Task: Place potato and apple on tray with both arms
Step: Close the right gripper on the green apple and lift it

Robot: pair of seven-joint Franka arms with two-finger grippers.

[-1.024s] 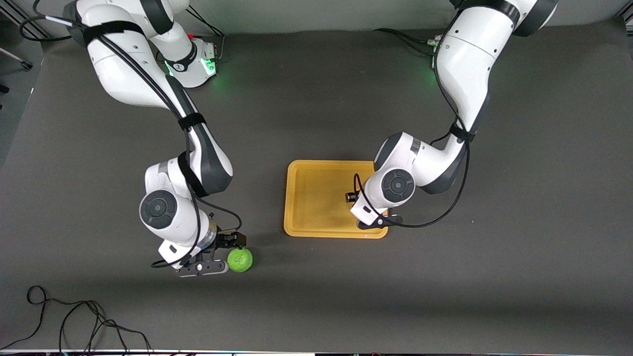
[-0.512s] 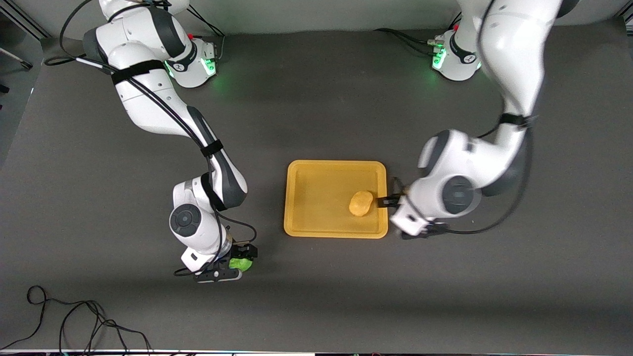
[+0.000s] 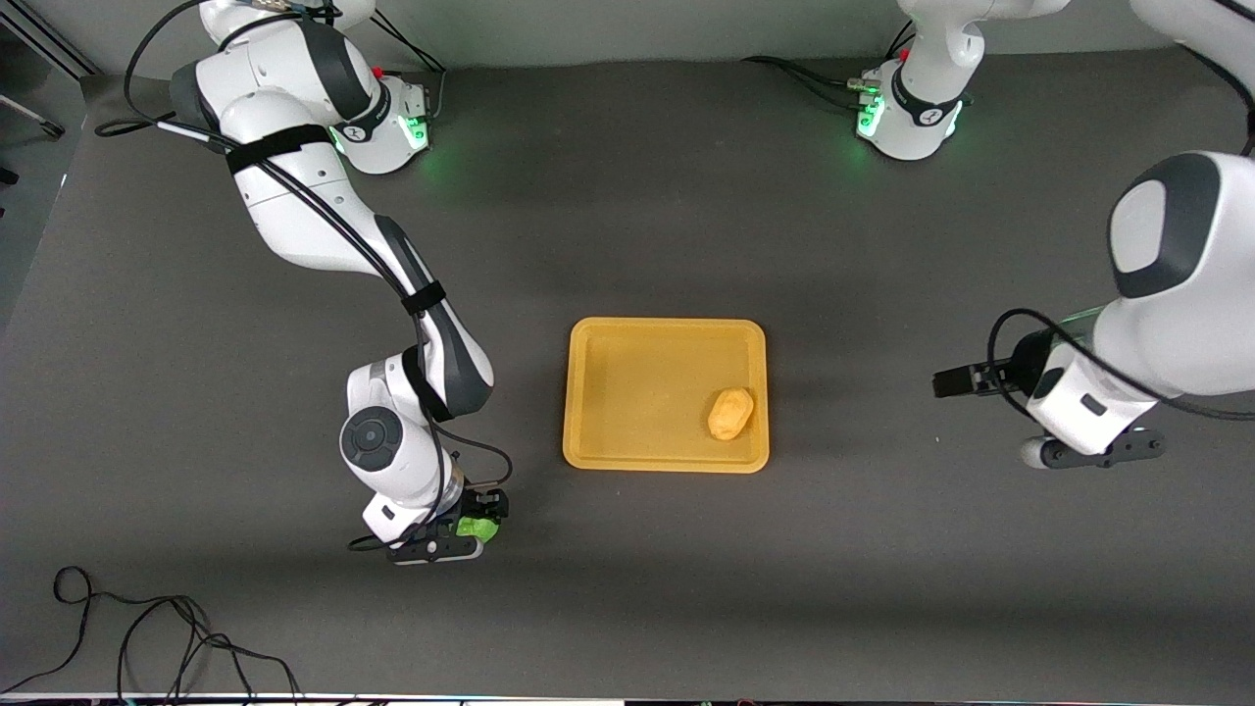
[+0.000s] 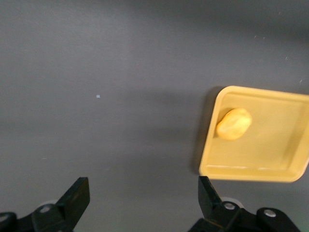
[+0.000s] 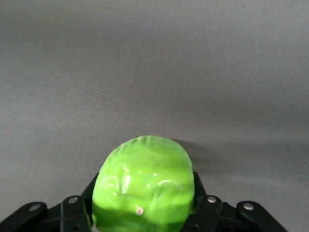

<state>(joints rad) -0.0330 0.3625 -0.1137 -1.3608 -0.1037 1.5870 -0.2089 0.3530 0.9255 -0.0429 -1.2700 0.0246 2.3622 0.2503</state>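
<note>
The small yellow-orange bumpy oval potato (image 3: 730, 413) lies in the flat rectangular yellow-orange plastic tray (image 3: 627, 392), near the rim at the left arm's end. The black left gripper (image 3: 966, 378) hangs over the dark grey bench (image 3: 686, 216) well apart from the tray, its fingers (image 4: 75, 195) spread wide and empty. The black right gripper (image 3: 477, 525) is low at the bench, nearer the front camera than the tray and toward the right arm's end, its fingers closed on the small bright green round apple (image 5: 144, 186).

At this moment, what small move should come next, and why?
Probably the right hand should lift the apple and start toward the tray. Its fingers are shut on the apple in the right wrist view, the potato already lies in the tray, and the left hand waits open over the table toward its own end.
</note>
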